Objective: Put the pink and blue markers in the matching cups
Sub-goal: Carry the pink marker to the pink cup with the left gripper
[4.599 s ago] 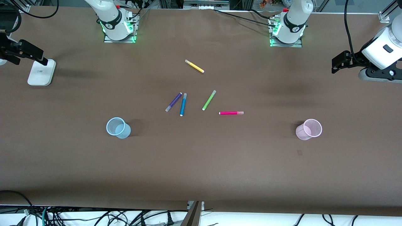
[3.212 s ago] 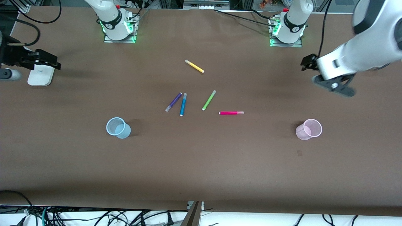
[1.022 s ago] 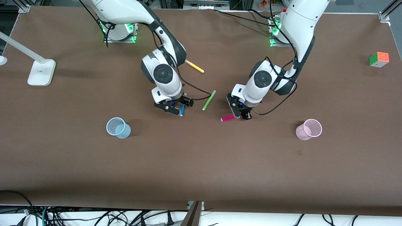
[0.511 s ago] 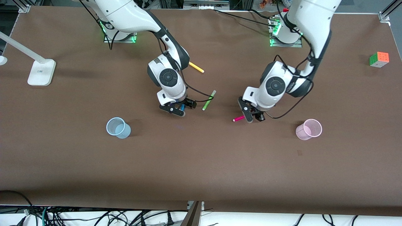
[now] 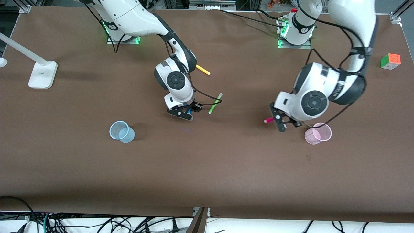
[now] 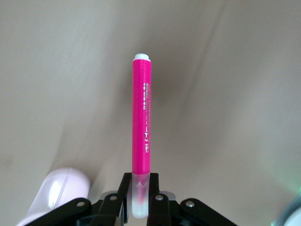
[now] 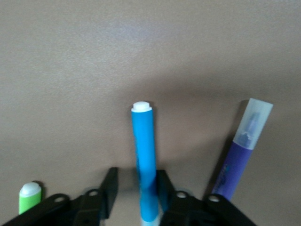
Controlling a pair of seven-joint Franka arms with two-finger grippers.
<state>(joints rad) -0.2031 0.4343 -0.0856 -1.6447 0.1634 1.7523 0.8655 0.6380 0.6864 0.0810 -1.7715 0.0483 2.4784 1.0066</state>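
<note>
Left hand (image 6: 139, 207) clamps the pink marker (image 6: 141, 127), right hand (image 7: 136, 190) is closing around the blue marker (image 7: 144, 150).

Two robot arms work over a brown table (image 5: 207, 168). The left gripper (image 5: 284, 122) carries the pink marker (image 5: 268, 120) in the air just beside the pink cup (image 5: 318, 133). The right gripper (image 5: 185, 113) is closing on what appears to be the blue marker (image 5: 189, 111), mostly hidden by its fingers, beside a green marker (image 5: 215, 103). The blue cup (image 5: 121, 131) stands toward the right arm's end, nearer the camera. A yellow marker (image 5: 203, 69) lies farther from the camera.
</note>
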